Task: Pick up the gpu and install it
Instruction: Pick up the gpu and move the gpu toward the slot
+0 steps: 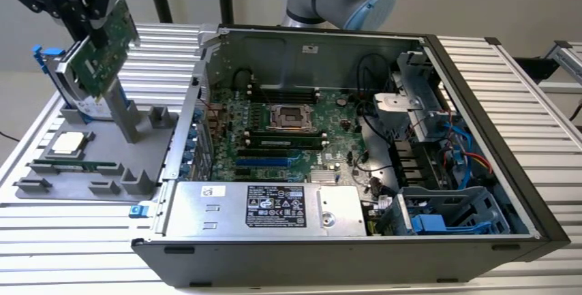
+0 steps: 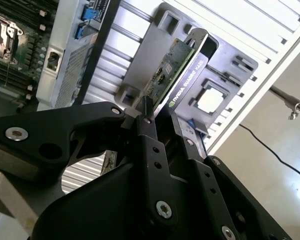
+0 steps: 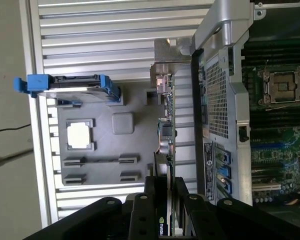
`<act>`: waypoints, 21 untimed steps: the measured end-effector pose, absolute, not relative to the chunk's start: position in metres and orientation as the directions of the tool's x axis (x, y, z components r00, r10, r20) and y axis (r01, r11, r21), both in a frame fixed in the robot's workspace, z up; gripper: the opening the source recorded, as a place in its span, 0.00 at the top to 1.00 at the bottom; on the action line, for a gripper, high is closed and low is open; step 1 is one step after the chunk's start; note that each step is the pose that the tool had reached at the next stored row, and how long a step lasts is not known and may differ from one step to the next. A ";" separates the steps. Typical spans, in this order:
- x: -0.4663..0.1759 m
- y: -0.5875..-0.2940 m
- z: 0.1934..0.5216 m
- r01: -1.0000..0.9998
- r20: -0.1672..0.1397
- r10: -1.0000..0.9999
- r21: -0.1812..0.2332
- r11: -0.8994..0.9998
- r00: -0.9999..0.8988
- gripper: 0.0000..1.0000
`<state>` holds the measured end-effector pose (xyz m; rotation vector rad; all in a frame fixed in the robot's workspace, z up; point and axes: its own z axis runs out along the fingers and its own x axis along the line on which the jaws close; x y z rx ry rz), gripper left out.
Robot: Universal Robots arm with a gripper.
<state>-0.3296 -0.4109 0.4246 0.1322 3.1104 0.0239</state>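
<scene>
A ribbed counter (image 1: 509, 90) carries an open case (image 1: 272, 254) and, at the exterior view's left, a grey tray (image 1: 54, 189). Jaws clamp the gpu (image 1: 100, 53), tilted, above that tray. I reckon the carry wants a firm grip and no twisting of the card.

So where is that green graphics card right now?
The gpu is at the exterior view's upper left, clamped in the gripper above the grey parts tray, beside the open computer case.
</scene>
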 end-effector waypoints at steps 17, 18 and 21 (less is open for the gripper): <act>-0.329 -0.411 0.430 0.085 -0.016 0.085 0.015 0.996 -0.996 1.00; -0.329 -0.411 0.430 0.085 -0.016 0.085 0.015 0.996 -0.996 1.00; -0.328 -0.411 0.430 0.085 -0.016 0.085 0.015 0.996 -0.996 1.00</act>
